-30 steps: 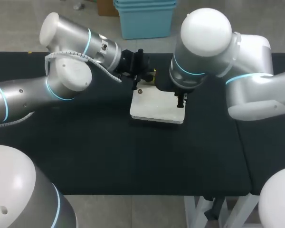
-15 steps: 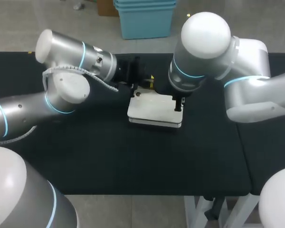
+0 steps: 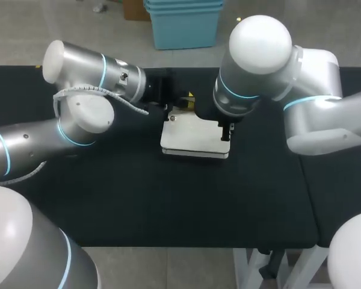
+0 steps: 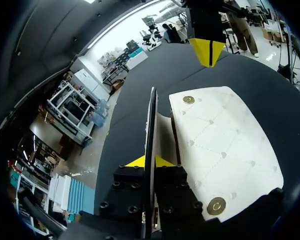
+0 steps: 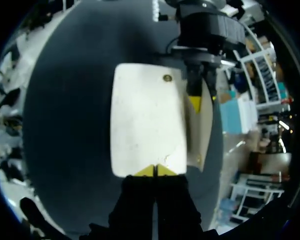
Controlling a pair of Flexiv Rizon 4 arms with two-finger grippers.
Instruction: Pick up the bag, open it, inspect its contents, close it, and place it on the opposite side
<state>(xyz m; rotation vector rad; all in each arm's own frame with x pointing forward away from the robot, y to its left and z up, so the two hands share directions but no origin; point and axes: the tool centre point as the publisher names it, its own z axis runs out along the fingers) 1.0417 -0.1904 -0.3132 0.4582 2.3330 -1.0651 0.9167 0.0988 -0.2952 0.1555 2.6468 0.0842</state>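
Okay, we're judging this as the opening step. The white bag [image 3: 195,135] is lying flat on the black table [image 3: 168,198], upper middle of the head frame. Left gripper [image 4: 149,161] is pinching the flap [image 4: 151,115], which is standing up off the body; right gripper [image 5: 155,171] is clamping the bag's opposite edge. Next we're likely peeling the flap wider while anchoring the body. Bag is showing quilted, soft fabric and brass snaps [image 4: 189,100].

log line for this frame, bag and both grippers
white quilted bag: on black table | left gripper: shut on its far left corner | right gripper: shut on its right edge
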